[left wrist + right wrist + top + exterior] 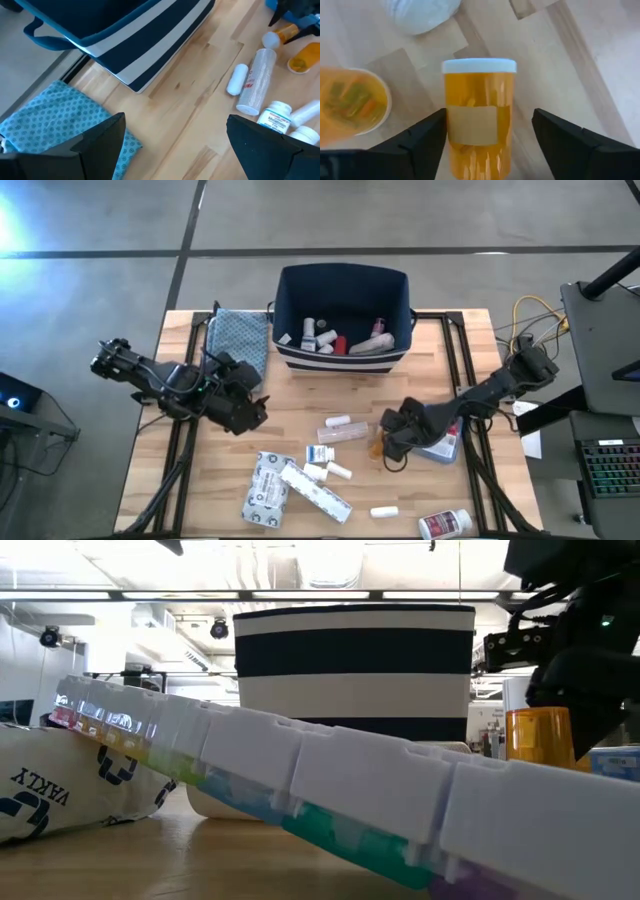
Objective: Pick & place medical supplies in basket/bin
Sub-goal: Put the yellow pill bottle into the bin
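Straddling orange vial (479,120), your right claw (392,442) gapes wide on counter (300,405). Left claw (250,412) wide, idle. Several supplies lie in bin (290,290); most remain outside.

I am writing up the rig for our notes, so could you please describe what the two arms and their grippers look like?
Both arms are dark, nearly black, jointed links with thin cables running along them. The left gripper and the right gripper end in bulky dark housings. In the wrist views each gripper's two fingers are matte black, broad and wedge-shaped with angular edges. No markings are readable.
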Available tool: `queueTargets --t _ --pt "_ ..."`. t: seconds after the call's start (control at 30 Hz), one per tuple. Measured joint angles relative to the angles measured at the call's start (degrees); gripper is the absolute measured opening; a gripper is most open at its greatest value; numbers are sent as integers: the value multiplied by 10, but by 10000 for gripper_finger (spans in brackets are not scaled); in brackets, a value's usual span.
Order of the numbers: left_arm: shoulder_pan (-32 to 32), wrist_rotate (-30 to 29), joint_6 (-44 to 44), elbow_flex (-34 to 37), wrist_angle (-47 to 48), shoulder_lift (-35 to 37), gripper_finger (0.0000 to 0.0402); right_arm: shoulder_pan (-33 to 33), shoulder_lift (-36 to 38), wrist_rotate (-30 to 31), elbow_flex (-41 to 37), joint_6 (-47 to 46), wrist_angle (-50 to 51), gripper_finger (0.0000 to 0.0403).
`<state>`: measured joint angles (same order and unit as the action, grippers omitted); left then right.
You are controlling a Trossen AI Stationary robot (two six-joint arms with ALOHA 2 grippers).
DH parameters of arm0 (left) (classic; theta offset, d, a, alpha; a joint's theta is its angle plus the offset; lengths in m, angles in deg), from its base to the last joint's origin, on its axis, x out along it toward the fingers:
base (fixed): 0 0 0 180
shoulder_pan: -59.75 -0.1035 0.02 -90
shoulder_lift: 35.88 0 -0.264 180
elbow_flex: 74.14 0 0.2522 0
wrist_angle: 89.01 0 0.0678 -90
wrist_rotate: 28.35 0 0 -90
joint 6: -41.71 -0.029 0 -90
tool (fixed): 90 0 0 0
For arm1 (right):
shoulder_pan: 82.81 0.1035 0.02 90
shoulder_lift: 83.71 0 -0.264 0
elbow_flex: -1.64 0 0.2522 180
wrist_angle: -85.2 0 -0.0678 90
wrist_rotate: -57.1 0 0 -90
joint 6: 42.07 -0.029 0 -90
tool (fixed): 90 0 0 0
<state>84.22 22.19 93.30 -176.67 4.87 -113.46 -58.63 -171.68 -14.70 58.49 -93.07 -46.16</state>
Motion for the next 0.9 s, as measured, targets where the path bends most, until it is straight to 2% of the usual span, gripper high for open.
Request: queueTargets --t 0.3,0.5,0.7,0.9 --pt "3 1 2 0 0 0 323 -10 1 1 0 6 0 205" --pt "3 1 2 0 0 0 324 -19 1 32 0 -23 0 169" --pt "3 0 2 0 0 0 324 -39 16 42 7 -42 -3 156" --pt "3 0 0 0 0 0 324 -50 66 64 30 -43 -3 154"
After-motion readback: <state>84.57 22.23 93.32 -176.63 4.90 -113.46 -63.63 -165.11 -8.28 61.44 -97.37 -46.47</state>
